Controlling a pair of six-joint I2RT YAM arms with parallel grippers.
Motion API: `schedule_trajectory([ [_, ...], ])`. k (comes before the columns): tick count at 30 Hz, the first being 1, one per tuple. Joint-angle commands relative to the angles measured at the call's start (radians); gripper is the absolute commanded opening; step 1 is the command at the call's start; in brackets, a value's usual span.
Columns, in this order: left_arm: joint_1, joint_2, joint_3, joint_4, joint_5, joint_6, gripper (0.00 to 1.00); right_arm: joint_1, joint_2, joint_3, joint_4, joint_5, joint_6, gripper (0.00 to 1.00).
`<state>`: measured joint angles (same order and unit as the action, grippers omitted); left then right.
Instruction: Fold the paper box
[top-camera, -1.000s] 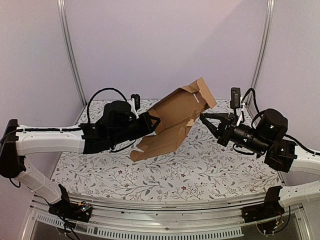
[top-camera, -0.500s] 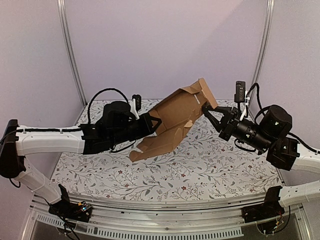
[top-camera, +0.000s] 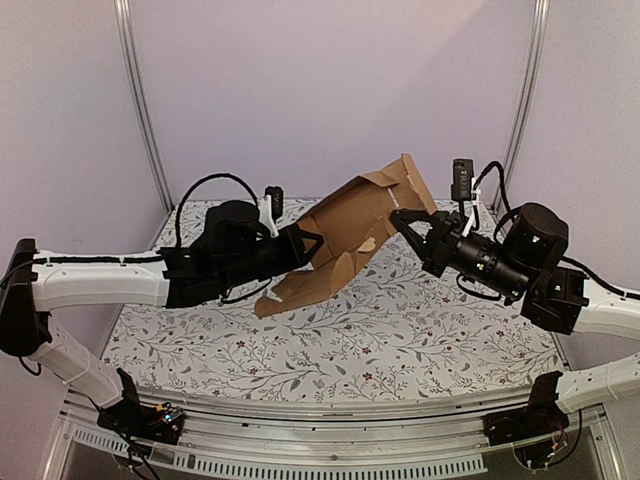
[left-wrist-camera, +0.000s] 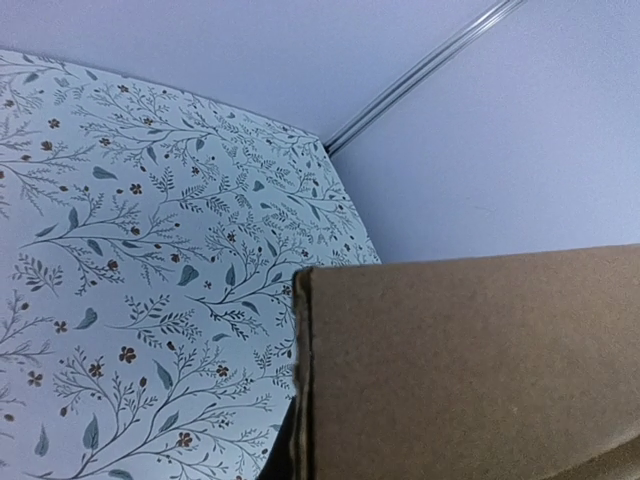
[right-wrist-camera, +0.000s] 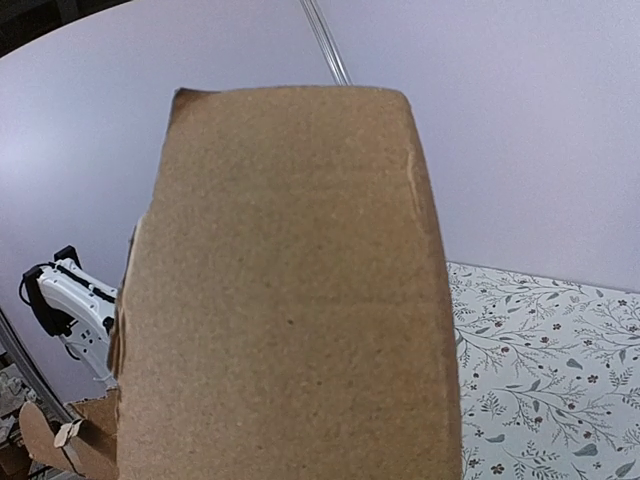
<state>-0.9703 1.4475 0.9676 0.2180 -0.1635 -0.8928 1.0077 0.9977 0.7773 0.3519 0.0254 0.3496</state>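
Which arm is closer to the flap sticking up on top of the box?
The right arm. Its jaws meet the paper box just under that top flap; the left arm grips the box's opposite edge, farther off.

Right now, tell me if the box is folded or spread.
Half-folded. The left gripper holds the box raised. Its panels bend along creases and an end flap sticks up, but it is no closed carton.

L arm (top-camera: 100, 280): white links, blk joints | R arm (top-camera: 605, 312): same white/blk | wrists: fat round blk housings | blk cable loop (top-camera: 200, 185) over L wrist | blk cam box (top-camera: 461, 178) atop R wrist | L gripper (top-camera: 311, 243), R gripper (top-camera: 399, 219): blk fingers | L base (top-camera: 140, 412): blk, coloured wires
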Motion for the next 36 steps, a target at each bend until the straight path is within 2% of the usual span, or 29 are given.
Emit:
schedule_trajectory([
  [1, 0.006, -0.006, 0.021, 0.007, 0.018, 0.058, 0.00, 0.010, 0.018, 0.029, -0.105, 0.020, -0.017, 0.00],
  [9, 0.008, -0.013, 0.026, -0.017, -0.022, 0.094, 0.00, 0.010, -0.020, 0.056, -0.201, 0.018, -0.027, 0.04],
  [18, 0.024, -0.034, 0.001, -0.021, -0.082, 0.115, 0.00, 0.010, -0.095, 0.076, -0.345, -0.014, -0.030, 0.23],
  [28, 0.062, -0.052, -0.024, -0.013, -0.087, 0.154, 0.00, 0.009, -0.259, 0.104, -0.711, -0.041, -0.069, 0.34],
  [36, 0.071, -0.055, -0.031, 0.009, -0.056, 0.258, 0.00, 0.009, -0.330, 0.217, -0.906, 0.052, -0.145, 0.43],
])
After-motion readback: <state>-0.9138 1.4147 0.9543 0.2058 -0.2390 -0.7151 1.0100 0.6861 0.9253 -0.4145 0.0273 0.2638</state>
